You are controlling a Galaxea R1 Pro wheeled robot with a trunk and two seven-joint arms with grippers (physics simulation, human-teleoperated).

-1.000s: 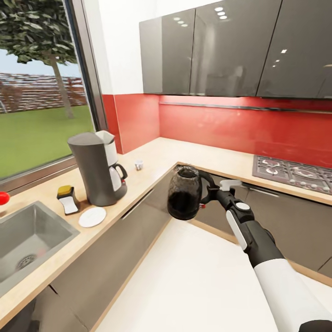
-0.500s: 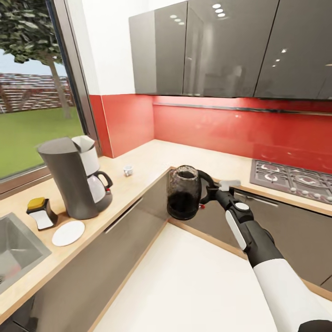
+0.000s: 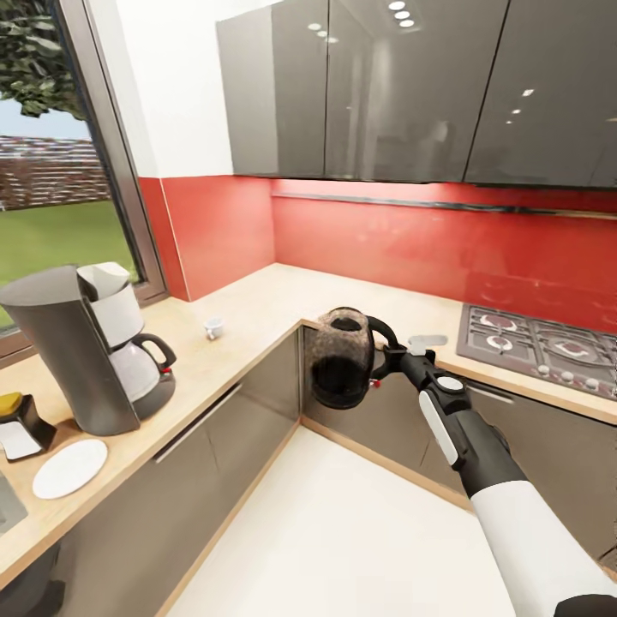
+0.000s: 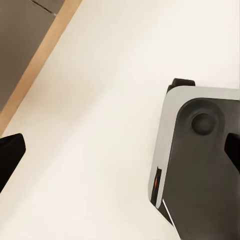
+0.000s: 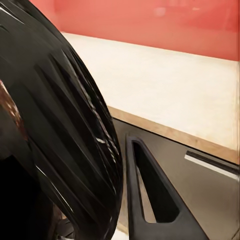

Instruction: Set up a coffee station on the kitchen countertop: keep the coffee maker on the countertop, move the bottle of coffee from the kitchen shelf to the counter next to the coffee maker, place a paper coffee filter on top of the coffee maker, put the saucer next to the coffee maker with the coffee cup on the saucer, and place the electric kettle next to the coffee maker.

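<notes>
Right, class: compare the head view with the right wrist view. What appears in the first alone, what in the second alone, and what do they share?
Head view alone: the coffee maker with the paper coffee filter on top, the saucer, the bottle of coffee, the coffee cup, the hob and the window.

Right wrist view alone: a close look at the kettle's glossy black handle and one black finger beside it.

Both: the electric kettle, held off the kitchen countertop by the right gripper, and the red backsplash.
</notes>
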